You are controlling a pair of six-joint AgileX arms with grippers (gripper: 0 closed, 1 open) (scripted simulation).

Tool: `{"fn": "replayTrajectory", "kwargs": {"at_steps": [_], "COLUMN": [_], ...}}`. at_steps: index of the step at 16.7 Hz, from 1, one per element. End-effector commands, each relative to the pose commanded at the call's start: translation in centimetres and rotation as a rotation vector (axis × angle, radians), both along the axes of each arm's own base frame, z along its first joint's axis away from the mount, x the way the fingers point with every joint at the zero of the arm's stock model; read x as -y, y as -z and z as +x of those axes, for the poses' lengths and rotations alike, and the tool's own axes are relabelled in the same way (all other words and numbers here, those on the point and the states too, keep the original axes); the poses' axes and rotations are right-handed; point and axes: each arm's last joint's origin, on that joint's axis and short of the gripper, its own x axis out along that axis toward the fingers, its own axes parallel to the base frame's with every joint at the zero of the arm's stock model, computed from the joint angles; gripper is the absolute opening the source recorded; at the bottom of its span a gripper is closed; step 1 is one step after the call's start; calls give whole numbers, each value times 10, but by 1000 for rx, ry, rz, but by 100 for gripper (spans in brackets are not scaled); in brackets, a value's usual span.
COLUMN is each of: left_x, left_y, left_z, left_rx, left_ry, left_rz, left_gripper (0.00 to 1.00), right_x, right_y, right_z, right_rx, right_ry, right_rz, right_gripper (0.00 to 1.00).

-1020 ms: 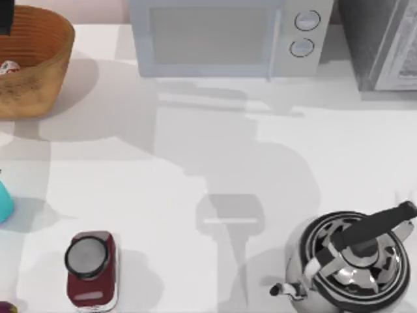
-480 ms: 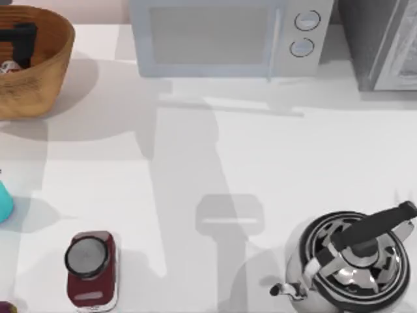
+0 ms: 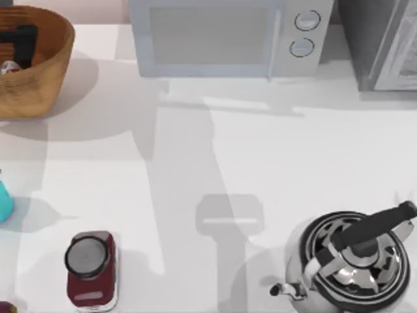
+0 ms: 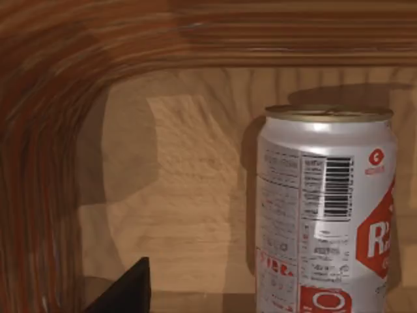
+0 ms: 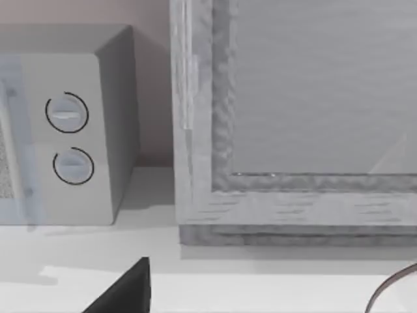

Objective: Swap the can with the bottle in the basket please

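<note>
can [image 3: 9, 66]: small white cylinder with red label and gold top, standing upright on the basket floor
basket [image 3: 45, 72]: table's far left corner
left gripper [image 3: 19, 42]: inside basket, just beside can; finger state: can't tell
dark red cylinder [image 3: 91, 268]: front left
kettle [image 3: 352, 261]: front right

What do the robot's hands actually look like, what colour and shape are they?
Little of them shows. The left gripper, over the basket in the top view, is a matte black, blocky shape with squared edges. Each wrist view shows one plain black fingertip, wedge-shaped and pointed; the right one looks identical. No cables or markings are visible.
</note>
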Motion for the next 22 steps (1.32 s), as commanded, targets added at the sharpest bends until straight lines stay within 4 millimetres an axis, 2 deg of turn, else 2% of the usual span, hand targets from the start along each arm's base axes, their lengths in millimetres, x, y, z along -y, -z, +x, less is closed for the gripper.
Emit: {"fn": "replayTrajectory", "kwargs": {"at_steps": [6, 11, 22], "left_x": [1, 1, 1], "left_y": [47, 53, 53], "left_z": [10, 10, 10], "left_rx": [2, 1, 1], "left_ry": [-2, -2, -2], "left_rz": [0, 0, 0], "left_gripper": [100, 100, 17], "right_x": [0, 0, 0], "right_y": [0, 0, 0], "right_z": [0, 0, 0], "right_rx": [0, 0, 0], "right_ry": [0, 0, 0], "right_rz": [0, 0, 0], "right_gripper": [100, 100, 100]}}
